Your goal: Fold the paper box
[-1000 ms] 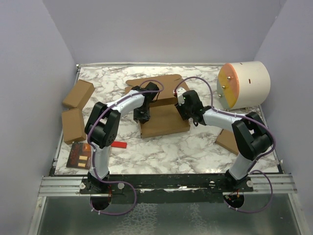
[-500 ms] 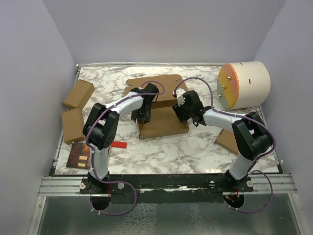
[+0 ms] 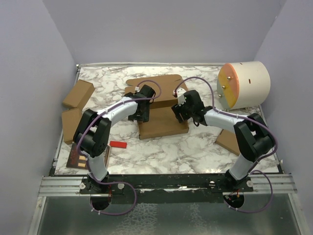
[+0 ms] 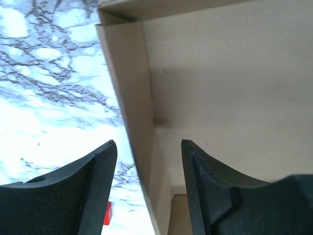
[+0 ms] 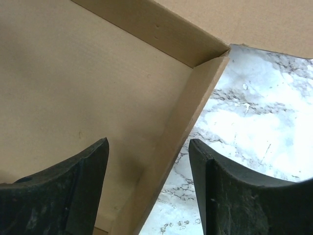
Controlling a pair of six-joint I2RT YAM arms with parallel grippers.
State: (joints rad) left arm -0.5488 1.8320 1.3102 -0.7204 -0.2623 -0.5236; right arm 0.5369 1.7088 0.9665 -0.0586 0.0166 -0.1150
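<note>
The paper box (image 3: 164, 125) lies open in the middle of the table, its lid (image 3: 154, 84) laid back behind it. My left gripper (image 3: 143, 113) is open over the box's left edge. In the left wrist view its fingers (image 4: 210, 191) straddle the raised left side wall (image 4: 129, 93), one inside the box and one over the marble. My right gripper (image 3: 179, 112) is open over the right edge. In the right wrist view its fingers (image 5: 230, 196) straddle the right side wall (image 5: 183, 127) near the back corner. Neither gripper pinches the cardboard.
A cream cylinder with an orange end (image 3: 244, 84) lies at the back right. Small brown boxes sit at the left (image 3: 78, 94) (image 3: 72, 123) and one at the right (image 3: 228, 141). A red piece (image 3: 118, 144) and a dark card (image 3: 78, 157) lie at the front left.
My left arm's elbow has swung left and down, and its gripper has shifted slightly along the box's left edge. The right gripper has barely moved.
</note>
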